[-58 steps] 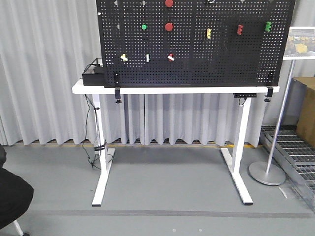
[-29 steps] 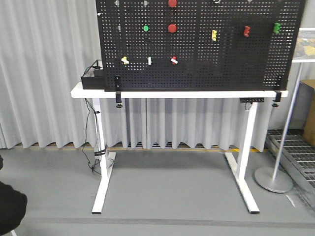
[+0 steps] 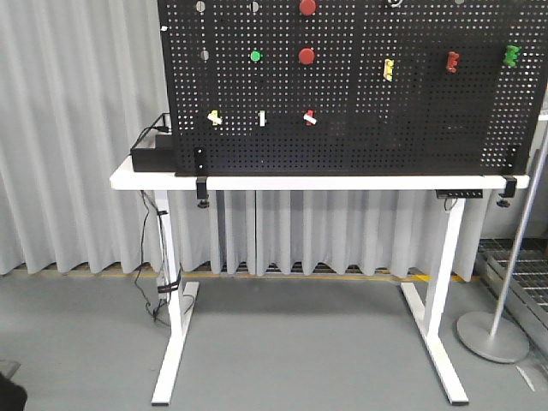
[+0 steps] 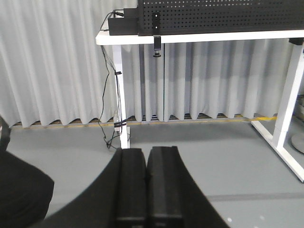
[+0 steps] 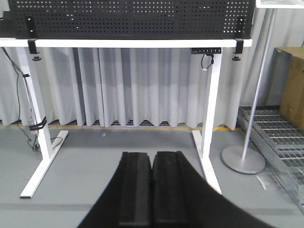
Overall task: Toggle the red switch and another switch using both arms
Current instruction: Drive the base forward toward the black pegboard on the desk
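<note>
1. A black pegboard (image 3: 342, 128) stands upright on a white table (image 3: 325, 181) and is clamped to the table's front edge near both ends.
2. The red switch (image 3: 309, 117) sits low on the pegboard, left of its middle. It has a red base and a short white lever that points down and to the right.
3. The yellow switch (image 3: 214, 117) is in the same row, close to the pegboard's left edge. It has a yellow base and a white lever.
4. A green toggle (image 3: 262, 118) stands between the two switches, apart from both.
5. Above this row are two round red buttons (image 3: 306, 56), one over the other, and a green button (image 3: 255, 56) to the left of the lower one.
6. Three small fittings line up toward the pegboard's upper right corner – yellow (image 3: 388, 69), red (image 3: 452, 62) and green (image 3: 511, 56).
7. A black box (image 3: 152, 157) rests on the table's left end, touching the pegboard's lower left corner. A cable (image 3: 151, 257) hangs down beside the left leg.
8. The left gripper (image 4: 146, 151) has its two black fingers pressed together with nothing between them. It is low over the grey floor – well away from the pegboard.
9. The right gripper (image 5: 152, 154) is the same, its fingers closed flat on each other and holding nothing. It faces the table from a distance.
10. A grey curtain (image 3: 77, 128) hangs behind the table, and a round-footed stand (image 3: 492, 334) is on the floor off the table's right end.
</note>
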You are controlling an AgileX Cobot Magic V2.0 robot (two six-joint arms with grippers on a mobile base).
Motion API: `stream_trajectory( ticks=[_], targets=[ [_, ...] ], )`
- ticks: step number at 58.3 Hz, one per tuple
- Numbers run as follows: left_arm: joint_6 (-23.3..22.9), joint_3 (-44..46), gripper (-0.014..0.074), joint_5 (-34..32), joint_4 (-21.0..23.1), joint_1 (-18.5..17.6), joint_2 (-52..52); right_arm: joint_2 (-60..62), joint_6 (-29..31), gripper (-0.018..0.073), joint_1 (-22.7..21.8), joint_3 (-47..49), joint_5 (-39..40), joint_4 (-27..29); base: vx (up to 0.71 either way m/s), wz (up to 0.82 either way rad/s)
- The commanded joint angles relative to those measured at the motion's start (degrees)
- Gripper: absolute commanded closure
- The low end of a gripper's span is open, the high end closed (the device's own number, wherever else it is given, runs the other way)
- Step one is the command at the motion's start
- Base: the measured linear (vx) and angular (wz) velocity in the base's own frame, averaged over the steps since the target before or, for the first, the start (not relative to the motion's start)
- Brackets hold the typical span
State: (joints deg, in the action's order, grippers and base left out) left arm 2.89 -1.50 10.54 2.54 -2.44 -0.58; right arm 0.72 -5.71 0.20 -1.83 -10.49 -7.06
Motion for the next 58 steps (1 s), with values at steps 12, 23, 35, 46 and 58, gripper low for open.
stream_trajectory(
  ticks=[12, 23, 35, 46, 58],
  targets=[
    [0.0, -1.1, 0.0594, -4.5, 0.2, -0.1, -1.1, 0.6, 0.2, 0.0566, -0.3, -0.3, 4.7, -0.6, 0.41, -0.02],
    [0.0, -1.1, 0.0594, -4.5, 0.2, -0.1, -1.1, 0.6, 0.2, 0.0566, -0.3, -0.3, 4.7, -0.6, 0.48, -0.03],
    [0.0, -1.1, 0.0594, -4.5, 0.2, -0.1, -1.1, 0.6, 0.2, 0.0566, -0.3, -0.3, 4.7, -0.6, 0.47, -0.05],
    [0.0, -1.1, 0.0594, -4.5, 0.2, -0.1, -1.1, 0.6, 0.2, 0.0566, -0.3, -0.3, 4.7, -0.6, 0.42, 0.00],
    [0.0, -1.1, 0.0594, -4.5, 0.2, -0.1, -1.1, 0.6, 0.2, 0.0566, -0.3, -0.3, 4.7, -0.6, 0.37, 0.03]
  ],
)
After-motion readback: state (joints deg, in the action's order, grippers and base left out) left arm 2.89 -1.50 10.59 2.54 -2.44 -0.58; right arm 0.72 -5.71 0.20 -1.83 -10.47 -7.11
